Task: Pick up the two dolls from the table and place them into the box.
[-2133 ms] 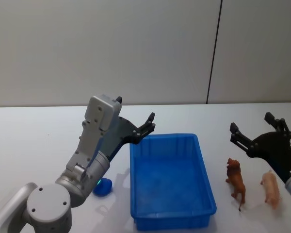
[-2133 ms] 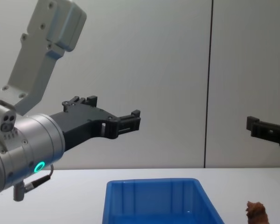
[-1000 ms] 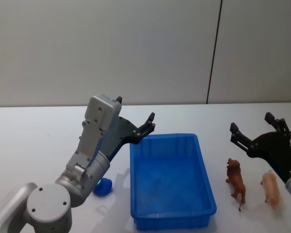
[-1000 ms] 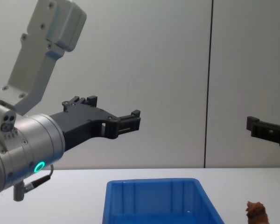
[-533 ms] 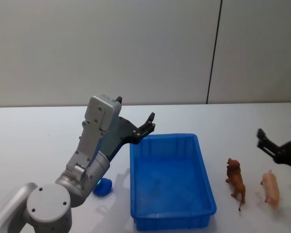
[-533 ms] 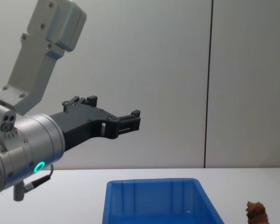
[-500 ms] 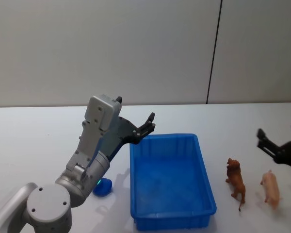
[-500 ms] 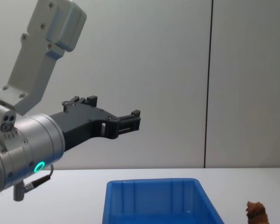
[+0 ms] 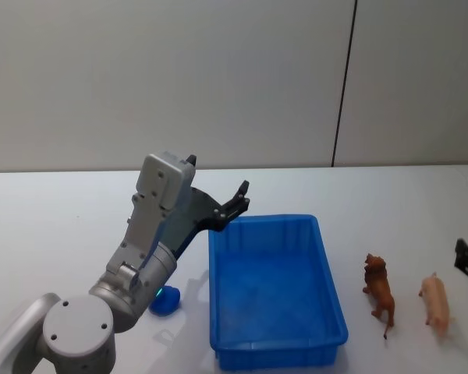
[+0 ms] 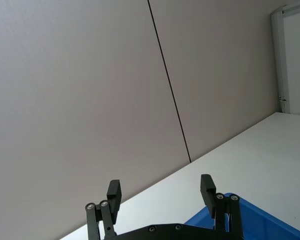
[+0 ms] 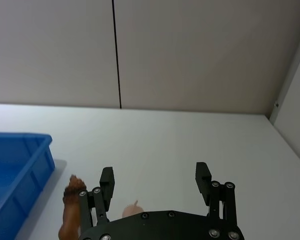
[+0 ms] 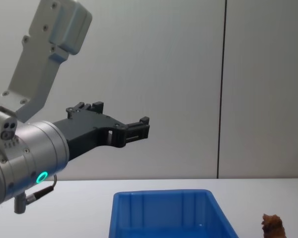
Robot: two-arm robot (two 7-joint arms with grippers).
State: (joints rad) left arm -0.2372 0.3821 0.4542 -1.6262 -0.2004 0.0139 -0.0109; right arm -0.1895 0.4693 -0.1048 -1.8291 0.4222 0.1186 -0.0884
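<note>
Gaping right gripper (image 11: 155, 174), seemingly near pink doll (image 11: 135, 208)

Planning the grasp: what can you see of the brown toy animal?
The brown toy animal is a small four-legged figure with a shaggy head. It stands upright on the white table, head toward the far wall, just right of the blue bin without touching it. The pink toy stands apart on its other side. Nothing holds it.
</note>
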